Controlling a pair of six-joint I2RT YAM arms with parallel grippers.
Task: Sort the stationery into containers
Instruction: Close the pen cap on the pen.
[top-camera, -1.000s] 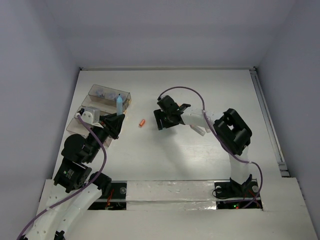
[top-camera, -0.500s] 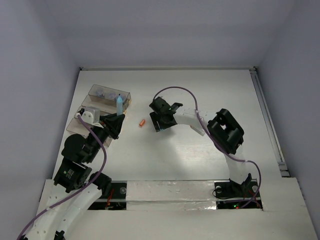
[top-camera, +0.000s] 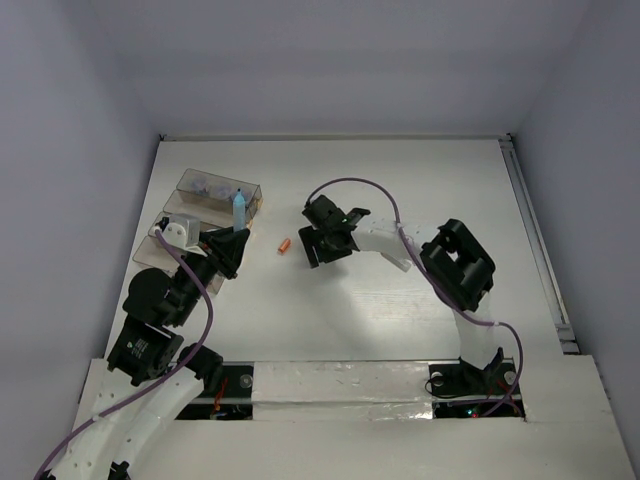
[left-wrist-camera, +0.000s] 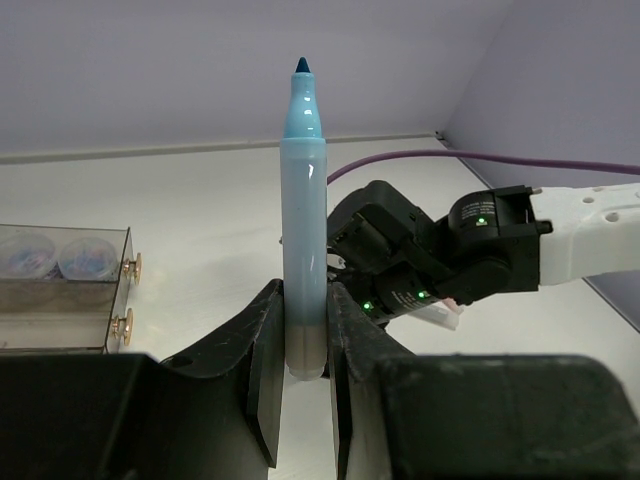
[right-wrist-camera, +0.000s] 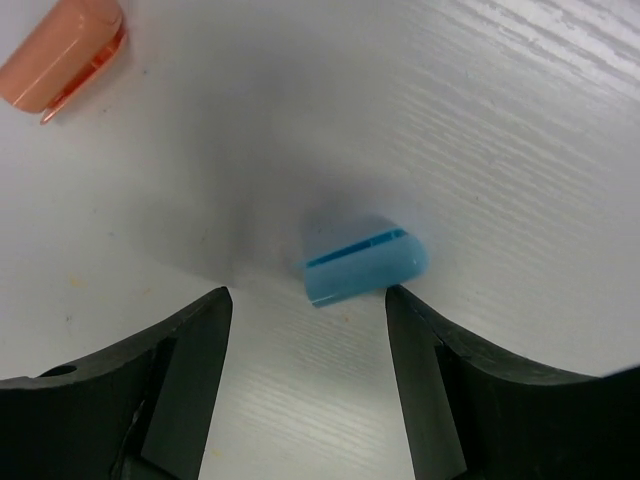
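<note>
My left gripper (left-wrist-camera: 303, 375) is shut on an uncapped blue marker (left-wrist-camera: 303, 220), held upright with its tip up; in the top view the gripper (top-camera: 233, 240) sits beside the clear bins (top-camera: 218, 195). My right gripper (right-wrist-camera: 305, 300) is open, pointing down at the table, with a loose blue marker cap (right-wrist-camera: 365, 270) lying just beyond its fingertips, nearer the right finger. An orange cap (right-wrist-camera: 62, 65) lies at the upper left of that view and shows in the top view (top-camera: 284, 246), left of the right gripper (top-camera: 322, 243).
The clear bins (left-wrist-camera: 60, 290) hold round lilac tubs (left-wrist-camera: 85, 257) at the table's left. The right arm's purple cable (top-camera: 360, 185) loops above its wrist. The table's far edge meets a white wall.
My right gripper has moved left toward the orange cap and lowered over the blue cap. The left arm with the marker has not moved.
</note>
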